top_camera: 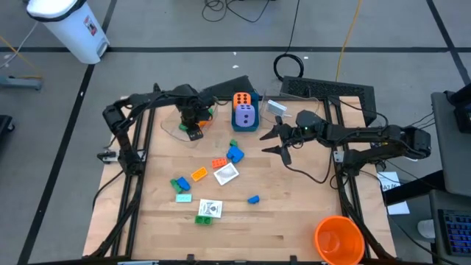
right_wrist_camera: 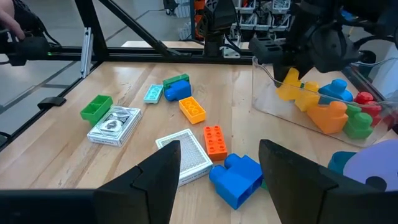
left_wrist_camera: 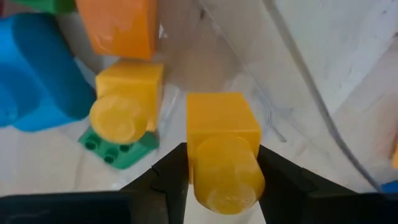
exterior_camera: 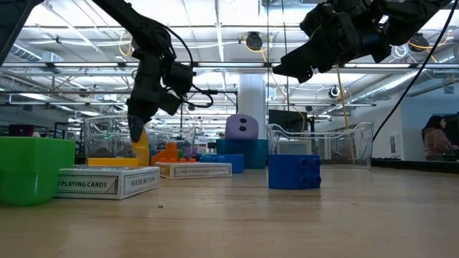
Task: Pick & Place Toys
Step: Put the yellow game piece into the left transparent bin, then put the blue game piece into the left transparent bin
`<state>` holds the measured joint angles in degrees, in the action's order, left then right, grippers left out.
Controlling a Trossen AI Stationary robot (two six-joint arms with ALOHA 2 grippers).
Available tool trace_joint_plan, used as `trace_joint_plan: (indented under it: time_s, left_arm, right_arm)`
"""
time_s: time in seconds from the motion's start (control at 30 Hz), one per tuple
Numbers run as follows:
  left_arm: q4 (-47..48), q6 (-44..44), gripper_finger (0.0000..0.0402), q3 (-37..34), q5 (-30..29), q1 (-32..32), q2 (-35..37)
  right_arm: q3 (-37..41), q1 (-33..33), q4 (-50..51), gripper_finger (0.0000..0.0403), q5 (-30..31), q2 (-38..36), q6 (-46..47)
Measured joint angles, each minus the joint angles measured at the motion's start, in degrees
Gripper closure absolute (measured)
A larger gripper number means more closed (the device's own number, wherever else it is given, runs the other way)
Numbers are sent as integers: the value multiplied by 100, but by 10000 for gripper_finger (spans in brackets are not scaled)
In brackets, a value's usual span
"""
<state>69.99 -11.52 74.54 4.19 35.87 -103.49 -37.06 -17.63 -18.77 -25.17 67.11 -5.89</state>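
Pale wood covers the bench, where the job looks partly done: several bricks already sit in the clear tub at the far left, while an orange brick, a blue brick, a green brick and two card packs lie loose mid-bench (a separate blue brick sits nearer the front). The left claw grips a yellow brick, glossy with one round stud, hanging over the tub. The right claw hovers spread wide, empty, above the loose toys.
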Motion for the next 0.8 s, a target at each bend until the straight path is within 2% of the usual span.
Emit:
trace_joint_plan:
  time_s: [0.1, 0.23, 0.53, 0.8]
  left_arm:
    - [-36, -1, 266, -2, -13, -46, -11]
    - [-71, 3, 265, -2, -13, -43, -50]
    - [-157, -19, 174, -2, -11, -34, -40]
    - [144, -63, 138, 19, -15, -34, 25]
  right_arm:
    - [0, 0, -2, 190, 0, 0, 2]
    - [0, 0, -1, 190, 0, 0, 2]
    - [0, 0, -2, 190, 0, 0, -28]
    - [0, 0, 0, 190, 0, 0, -62]
